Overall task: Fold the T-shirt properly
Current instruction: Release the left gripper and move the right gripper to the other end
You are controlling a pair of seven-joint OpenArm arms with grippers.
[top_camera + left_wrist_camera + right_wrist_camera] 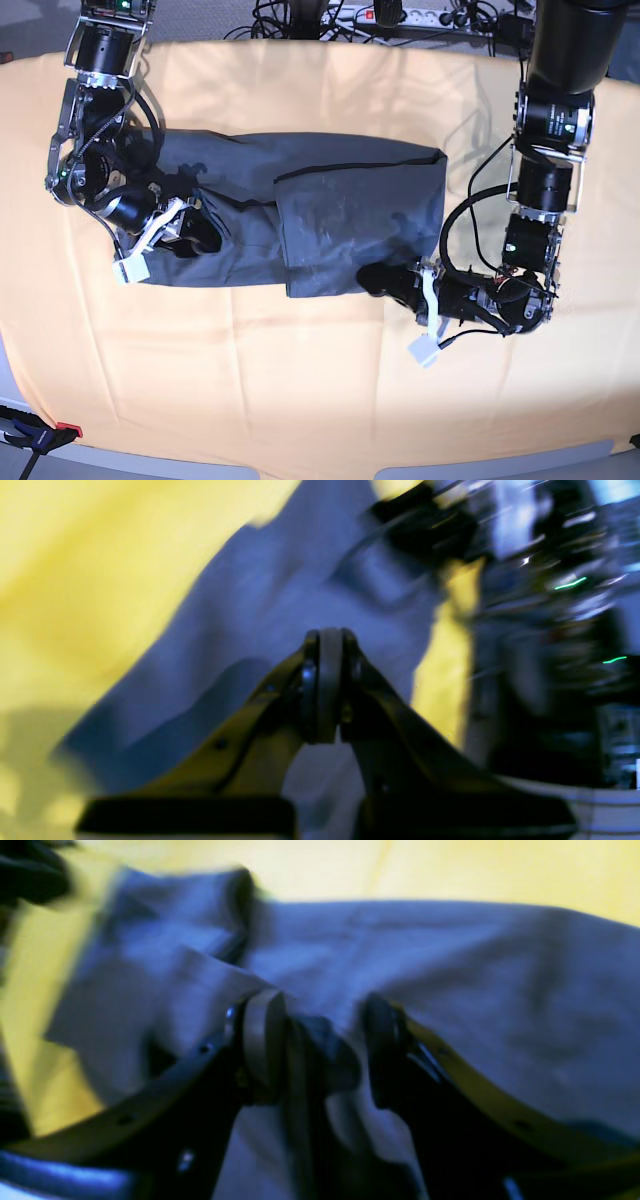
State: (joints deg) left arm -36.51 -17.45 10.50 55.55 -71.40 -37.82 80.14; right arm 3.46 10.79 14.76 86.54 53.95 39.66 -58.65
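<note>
The pale orange-yellow cloth [330,400] covers the table, and the T-shirt [330,215] lies partly folded across its middle. The right gripper [320,1050] is part open over a bunched fold of it; the left gripper [327,685] is clenched empty at its edge.

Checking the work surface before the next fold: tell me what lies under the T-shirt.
The T-shirt lies on a pale orange-yellow cloth that shows on every side of it. Whatever lies beneath that cloth, or between the shirt's folded layers, is covered and cannot be seen.
</note>
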